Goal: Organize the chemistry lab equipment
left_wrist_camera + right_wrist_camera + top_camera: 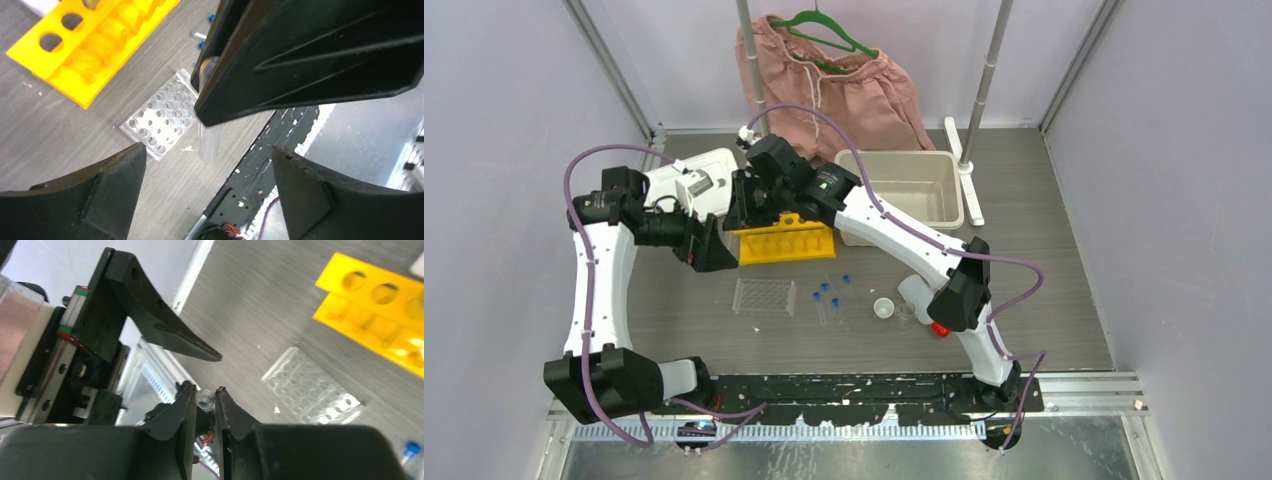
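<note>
Nearest me, the white bottle (914, 292) with the red cap lay partly under my right arm. Just beside it sat a tiny beaker (906, 312) and the small dish (884, 308). A few blue-capped tubes (829, 292) lay on the table next to them, and the grid rack (764, 296) lay flat to their left. Past that stood the yellow rack (786, 242). Over its left end my two grippers were close together. My right gripper (205, 396) was pinched tight on a clear tube (210, 142), up off the table. My left gripper (207, 150) faced it, fingers spread wide with nothing in them. Farther back sat a tan bin (894, 185), and behind it hung pink shorts (834, 90).
</note>
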